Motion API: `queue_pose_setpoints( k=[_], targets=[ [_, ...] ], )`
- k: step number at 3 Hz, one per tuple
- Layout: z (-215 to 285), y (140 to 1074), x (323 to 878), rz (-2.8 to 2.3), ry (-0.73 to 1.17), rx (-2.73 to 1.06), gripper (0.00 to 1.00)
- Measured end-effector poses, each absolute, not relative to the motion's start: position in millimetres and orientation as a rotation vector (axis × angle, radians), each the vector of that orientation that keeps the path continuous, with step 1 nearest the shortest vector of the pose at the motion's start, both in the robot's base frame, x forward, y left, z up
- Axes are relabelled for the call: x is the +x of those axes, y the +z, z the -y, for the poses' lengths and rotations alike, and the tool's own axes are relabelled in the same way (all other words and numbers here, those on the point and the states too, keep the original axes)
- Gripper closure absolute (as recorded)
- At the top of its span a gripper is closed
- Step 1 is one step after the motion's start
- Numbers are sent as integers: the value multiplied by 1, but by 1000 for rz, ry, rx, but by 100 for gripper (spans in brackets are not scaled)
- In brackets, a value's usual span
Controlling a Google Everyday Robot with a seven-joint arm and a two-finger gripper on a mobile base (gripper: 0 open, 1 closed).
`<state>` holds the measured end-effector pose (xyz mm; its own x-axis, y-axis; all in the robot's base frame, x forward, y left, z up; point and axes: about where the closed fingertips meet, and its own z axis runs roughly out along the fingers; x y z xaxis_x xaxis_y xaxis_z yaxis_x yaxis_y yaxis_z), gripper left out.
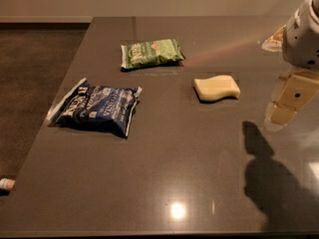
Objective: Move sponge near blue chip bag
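Observation:
The sponge (217, 88), a pale yellow foam block with wavy edges, lies flat on the dark table (164, 173), right of centre. The blue chip bag (95, 107), dark navy with white lettering and white ends, lies flat at the left, well apart from the sponge. My gripper (289, 101) hangs at the right edge of the camera view under the white arm (304, 31). It is to the right of the sponge and apart from it, and holds nothing that I can see.
A green chip bag (151, 53) lies behind the sponge and the blue bag. One finger of my gripper shows partly behind the arm at the far right. The table's left edge drops to brown carpet (35, 73). The arm's shadow (271, 183) falls front right.

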<state>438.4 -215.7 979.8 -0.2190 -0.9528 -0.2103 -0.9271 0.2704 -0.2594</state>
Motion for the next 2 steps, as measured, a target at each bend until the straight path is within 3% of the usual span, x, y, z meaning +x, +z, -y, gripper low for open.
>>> queue_pose_setpoints(
  k=[2],
  targets=[
    [217,972,472,-2232,-94,-1705,0]
  ],
)
